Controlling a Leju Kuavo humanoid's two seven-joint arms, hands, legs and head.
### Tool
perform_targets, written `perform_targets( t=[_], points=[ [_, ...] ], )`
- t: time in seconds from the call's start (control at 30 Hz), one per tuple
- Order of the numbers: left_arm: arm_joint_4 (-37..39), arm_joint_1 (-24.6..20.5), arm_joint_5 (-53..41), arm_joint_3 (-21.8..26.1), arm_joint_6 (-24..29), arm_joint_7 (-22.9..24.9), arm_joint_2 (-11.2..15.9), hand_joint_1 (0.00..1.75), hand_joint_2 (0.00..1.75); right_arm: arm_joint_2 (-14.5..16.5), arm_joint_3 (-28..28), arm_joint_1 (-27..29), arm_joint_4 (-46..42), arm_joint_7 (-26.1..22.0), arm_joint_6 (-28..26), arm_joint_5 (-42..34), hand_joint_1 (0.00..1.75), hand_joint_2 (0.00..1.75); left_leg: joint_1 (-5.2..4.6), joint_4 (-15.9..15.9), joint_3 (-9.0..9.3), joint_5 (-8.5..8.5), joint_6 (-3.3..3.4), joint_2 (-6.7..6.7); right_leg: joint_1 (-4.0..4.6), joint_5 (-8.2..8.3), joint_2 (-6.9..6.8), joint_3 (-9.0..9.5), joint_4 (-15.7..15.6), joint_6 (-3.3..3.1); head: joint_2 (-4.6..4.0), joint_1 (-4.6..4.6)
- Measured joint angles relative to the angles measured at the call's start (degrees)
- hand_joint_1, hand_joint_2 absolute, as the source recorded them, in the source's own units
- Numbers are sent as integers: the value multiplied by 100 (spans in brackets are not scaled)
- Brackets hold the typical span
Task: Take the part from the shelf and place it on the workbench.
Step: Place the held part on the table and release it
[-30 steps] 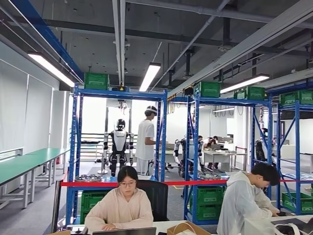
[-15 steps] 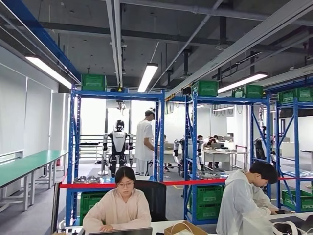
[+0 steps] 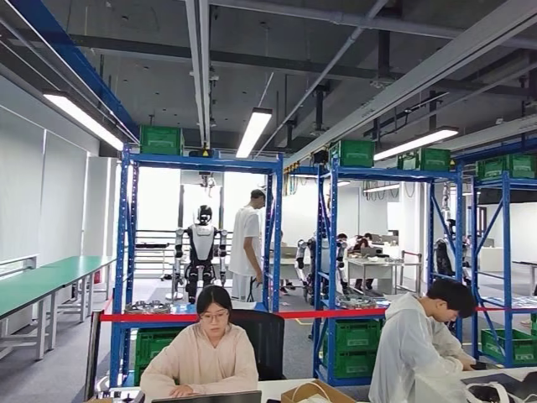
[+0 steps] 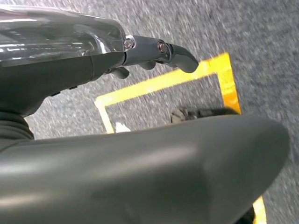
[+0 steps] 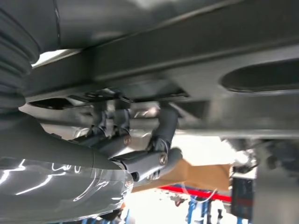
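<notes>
Three blue shelf racks (image 3: 277,243) stand several metres ahead in the head view. Round metal parts (image 3: 151,307) lie on the left rack's lower shelf, and more round metal parts (image 3: 355,300) lie on the middle rack. My left hand (image 4: 155,51) hangs over grey carpet with its fingers stretched out and apart, holding nothing. My right hand (image 5: 141,158) has its fingers partly bent below a dark grey surface, and I see nothing in it.
Two people sit at a near desk (image 3: 278,388) between me and the racks, with a red barrier tape (image 3: 304,314) behind them. Another person (image 3: 246,252) and a robot (image 3: 201,256) stand beyond the left rack. Green workbenches (image 3: 44,281) line the left wall. Yellow floor tape (image 4: 159,84) lies under my left hand.
The whole head picture has shifted slightly, so the camera moved a little. The standing person behind the left rack has stayed in about the same place.
</notes>
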Motion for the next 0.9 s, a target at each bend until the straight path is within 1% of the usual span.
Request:
perform_targets(
  t=[0.03, 0.07, 0.1, 0.13, 0.17, 0.2, 0.23, 0.27, 0.3, 0.33, 0.37, 0.4, 0.43, 0.5, 0.53, 0.57, 0.6, 0.67, 0.7, 0.73, 0.77, 0.8, 0.83, 0.87, 0.9],
  points=[
    [0, 1, 1, -5, 1, 8, -1, 0, 0, 1, -4, 17, 3, -48, -1, -27, 0, 0, 9, -9, 8, 8, 25, 4, -8, -64, -4, -26, 76, 32, 0, 0],
    [1, -4, 1, -8, 13, 22, -2, 0, 0, 2, -13, 29, 4, -104, 4, -61, 0, 0, 20, -18, 16, 15, 50, 9, -20, -187, -9, -100, 260, 68, 0, -1],
    [1, -11, 1, -12, 26, 43, -2, 0, 0, 2, -23, 41, 5, -166, 13, -99, 0, 0, 24, -21, 23, 15, 67, 13, -37, -356, -17, -225, 557, 104, 0, -1],
    [2, -15, 1, -17, 41, 61, -1, 0, 0, 2, -33, 57, 8, -227, 23, -135, 0, 0, 25, -21, 25, 13, 78, 14, -56, -540, -24, -395, 940, 131, 0, -1],
    [2, -16, 2, -24, 55, 78, -1, 0, 0, 1, -41, 79, 15, -285, 37, -166, 0, 0, 25, -21, 28, 12, 83, 15, -75, -685, -28, -566, 1316, 151, 0, -1],
    [2, -14, 2, -32, 62, 86, -1, 0, 0, 1, -46, 102, 23, -328, 47, -187, 0, 0, 25, -21, 31, 11, 83, 14, -89, -743, -33, -683, 1560, 166, 0, -1],
    [2, -11, 3, -38, 68, 87, -1, 0, 0, 2, -49, 120, 28, -374, 54, -209, 0, 0, 26, -21, 36, 10, 82, 12, -100, -698, -37, -705, 1601, 174, 0, -1],
    [1, -11, 5, -42, 73, 85, -1, 0, 0, 6, -51, 130, 27, -433, 59, -243, 0, 0, 27, -21, 46, 7, 79, 9, -108, -550, -42, -613, 1402, 173, 0, -1],
    [1, -12, 6, -44, 75, 80, -1, 0, 0, 15, -53, 131, 9, -513, 61, -291, 0, 0, 29, -21, 59, 2, 71, 7, -112, -335, -44, -424, 1006, 165, 0, -1],
    [1, -16, 8, -44, 76, 73, -1, 0, 0, 27, -56, 124, -17, -612, 67, -358, 0, 0, 26, -22, 67, -6, 58, 6, -106, -168, -43, -216, 591, 152, 0, 0],
    [1, -21, 9, -45, 76, 64, -1, 0, 0, 43, -59, 116, -53, -713, 82, -434, 0, 0, 22, -22, 70, -11, 41, 7, -96, -50, -41, -55, 245, 133, 0, 0],
    [1, -23, 10, -46, 76, 56, -1, 0, 0, 58, -63, 112, -91, -798, 104, -506, 0, 0, 19, -28, 69, -12, 19, 7, -83, -1, -40, 38, 40, 114, 1, 1],
    [1, -23, 11, -48, 76, 50, -1, 0, 0, 68, -69, 113, -123, -867, 128, -572, 0, 0, 20, -41, 68, -7, -8, 8, -66, -16, -38, 60, -19, 92, 1, 2],
    [1, -17, 14, -51, 69, 44, -1, 0, 0, 80, -85, 128, -203, -1044, 188, -755, 0, 0, 33, -77, 79, 2, -74, 8, -58, 10, -41, 69, -66, 24, 1, 4],
    [1, -14, 15, -52, 61, 39, -1, 0, 0, 83, -95, 136, -268, -1200, 244, -922, 0, 0, 37, -56, 72, -34, -99, 11, -64, 30, -45, 83, -100, -19, 0, 4],
    [1, -13, 17, -55, 50, 33, -3, 0, 0, 86, -102, 145, -349, -1379, 319, -1129, 0, 0, 37, 61, 26, -131, -113, 12, -71, 51, -50, 97, -133, -57, 0, 5],
    [1, -12, 19, -61, 40, 28, -5, 0, 0, 87, -106, 160, -442, -1545, 407, -1348, 0, 0, 36, 317, -85, -294, -117, 14, -76, 64, -55, 108, -155, -85, 0, 6],
    [0, -4, 20, -81, 31, 23, -9, 0, 0, 79, -109, 209, -605, -1731, 558, -1663, 0, 0, 30, 1089, -431, -662, -124, 16, -58, 65, -58, 111, -161, -108, 0, 6],
    [0, 5, 21, -90, 31, 22, -9, 0, 0, 70, -109, 244, -666, -1751, 603, -1735, 0, 0, 29, 1400, -577, -759, -128, 16, -49, 62, -59, 112, -160, -111, 0, 6],
    [0, 13, 21, -96, 30, 22, -9, 0, 0, 62, -109, 284, -719, -1786, 665, -1797, 0, 0, 28, 1513, -634, -746, -131, 16, -43, 61, -56, 114, -158, -113, 0, 6],
    [0, 17, 21, -99, 24, 19, -9, 0, 0, 59, -126, 366, -822, -1903, 814, -1933, 0, 0, 30, 1388, -579, -623, -130, 16, -41, 57, -52, 123, -156, -110, 0, 6],
    [0, 19, 21, -101, 12, 11, -9, 0, 0, 58, -187, 533, -1080, -2165, 1135, -2227, 0, 0, 34, 1053, -419, -420, -129, 16, -42, 45, -49, 138, -149, -101, 0, 6],
    [0, 21, 22, -102, -4, -1, -9, 0, 0, 60, -295, 807, -1512, -2518, 1606, -2713, 0, 0, 38, 655, -220, -242, -124, 15, -38, 25, -48, 149, -137, -83, 0, 6],
    [0, 26, 22, -103, -21, -13, -9, 0, 0, 62, -410, 1154, -1956, -2922, 2091, -3199, 0, 0, 39, 299, -48, -111, -115, 12, -25, 1, -51, 153, -113, -58, 0, 8],
    [0, 38, 23, -100, -41, -29, -10, 0, 0, 73, -572, 1539, -2666, -3234, 2707, -4228, 0, 0, 35, 76, 60, -49, -101, 6, -14, -20, -58, 150, -93, -32, 1, 8]
  ],
)
